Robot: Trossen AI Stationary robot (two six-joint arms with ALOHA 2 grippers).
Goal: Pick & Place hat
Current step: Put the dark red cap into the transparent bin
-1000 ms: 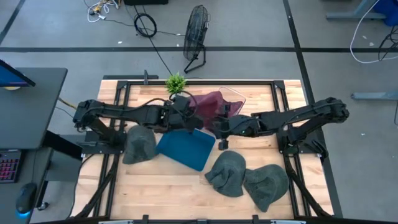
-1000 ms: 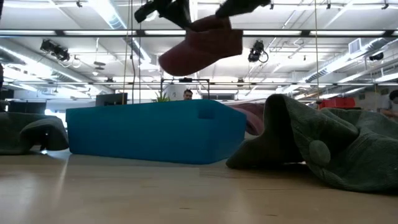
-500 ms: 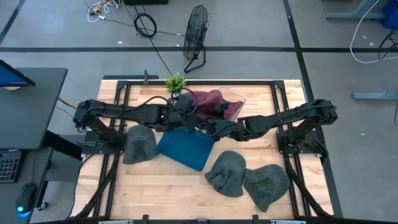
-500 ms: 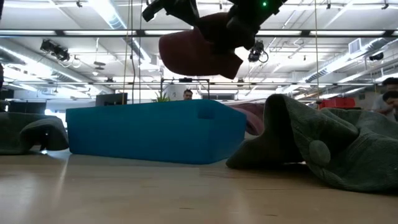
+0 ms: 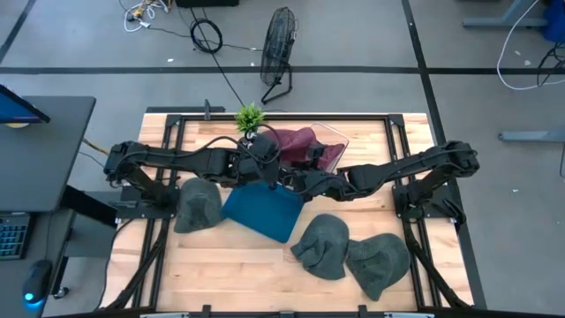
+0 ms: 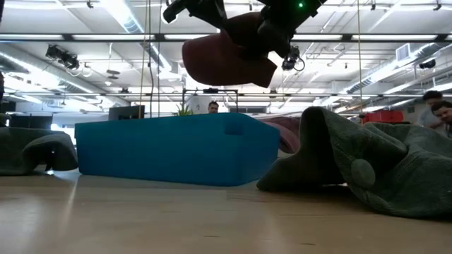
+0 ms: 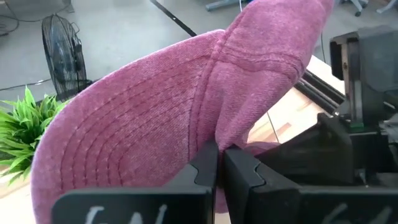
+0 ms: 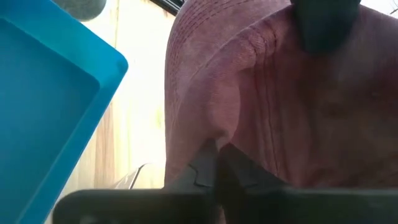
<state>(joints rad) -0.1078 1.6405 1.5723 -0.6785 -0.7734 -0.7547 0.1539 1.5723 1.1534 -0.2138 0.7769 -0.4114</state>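
A maroon baseball cap point(image 7: 168, 118) hangs in the air just above the far edge of the blue bin point(image 5: 262, 210), pinched from two sides at once. The left gripper point(image 7: 219, 163) has its fingers pressed together on a fold of the hat's fabric near where brim meets crown, and the right gripper point(image 8: 214, 158) is likewise clamped on the cloth from the opposite side, its fingers closed tight with only fabric between them. In the low view the hat point(image 6: 227, 58) rides well above the bin point(image 6: 176, 150), clear of its rim, with both arms meeting over it. Holding it from both sides looks meant to spread or steady the limp cloth so it can drop into the bin without snagging the wall, though it could equally be a handover between arms; which one I cannot tell. A second patch of maroon cloth lies in a clear container point(image 5: 328, 144) beyond the bin. A grey hat point(image 5: 198, 205) rests on the table just beside the bin toward the left arm's base, and two more grey hats point(image 5: 353, 252) lie near the bin on its other side. A small green plant point(image 5: 250, 117) stands at the table's far edge beyond the bin.
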